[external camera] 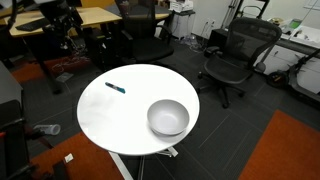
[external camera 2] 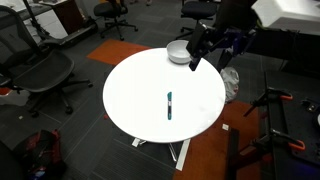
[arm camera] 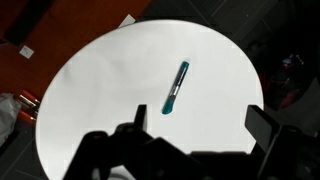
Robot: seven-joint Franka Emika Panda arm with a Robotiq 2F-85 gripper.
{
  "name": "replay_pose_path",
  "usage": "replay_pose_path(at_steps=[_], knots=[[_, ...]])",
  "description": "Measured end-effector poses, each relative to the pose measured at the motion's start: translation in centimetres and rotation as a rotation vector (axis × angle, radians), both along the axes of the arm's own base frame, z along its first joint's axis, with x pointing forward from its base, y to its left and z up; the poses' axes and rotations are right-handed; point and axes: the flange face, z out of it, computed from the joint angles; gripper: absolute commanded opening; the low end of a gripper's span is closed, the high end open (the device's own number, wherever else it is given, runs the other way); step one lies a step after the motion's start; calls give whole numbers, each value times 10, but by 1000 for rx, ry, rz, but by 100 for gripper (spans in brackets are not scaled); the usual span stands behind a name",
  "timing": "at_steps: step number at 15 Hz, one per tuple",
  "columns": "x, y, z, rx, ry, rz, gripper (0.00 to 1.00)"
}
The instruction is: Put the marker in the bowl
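Note:
The marker [external camera: 115,88] is a thin dark stick with a blue-teal end. It lies flat on the round white table [external camera: 110,115], apart from the bowl. It also shows in an exterior view [external camera 2: 170,104] and in the wrist view [arm camera: 176,87]. The light grey bowl [external camera: 168,117] stands upright near the table's edge, and it shows in an exterior view [external camera 2: 179,53] partly behind the gripper. My gripper [external camera 2: 195,62] hangs high above the table beside the bowl. In the wrist view the gripper [arm camera: 198,125] is open and empty, with the marker just beyond its fingers. The bowl is mostly out of the wrist view.
Black office chairs [external camera: 235,55] [external camera 2: 40,70] stand around the table, with desks [external camera: 95,15] behind. The floor is dark with orange carpet patches [external camera: 290,150]. Orange clamps on a black rail stand near the table's side.

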Motion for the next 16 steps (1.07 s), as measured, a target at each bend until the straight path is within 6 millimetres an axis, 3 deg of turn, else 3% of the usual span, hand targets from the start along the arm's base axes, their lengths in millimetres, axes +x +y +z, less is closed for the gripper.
replay_pose_path(at_steps=[8,16], knots=[[35,0,-55,1,69,-198,100],[80,-6,-114,-15,143,-251,100]])
